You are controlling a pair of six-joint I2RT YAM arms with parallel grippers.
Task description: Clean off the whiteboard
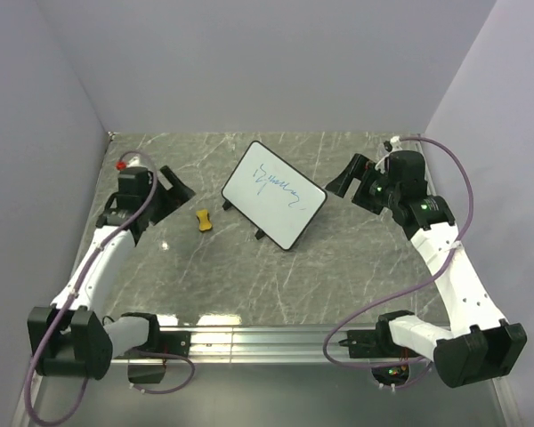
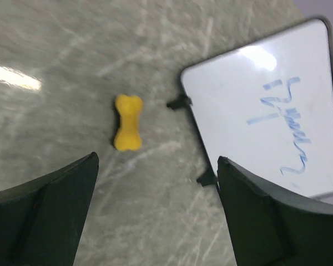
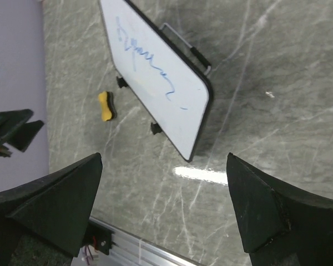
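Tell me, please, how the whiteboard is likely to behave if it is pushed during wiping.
The whiteboard looks thin and rigid, so it should stay flat rather than bend. It rests on small black feet on a glossy stone table, so a sideways push would probably slide it. Nothing holds it down; pressing near an edge might tip or rock it.

You have bright, even light from overhead with only soft, short shadows, yet it throws white glare streaks on the polished table in both wrist views and a hot spot on the whiteboard, and the left wrist view looks slightly soft.
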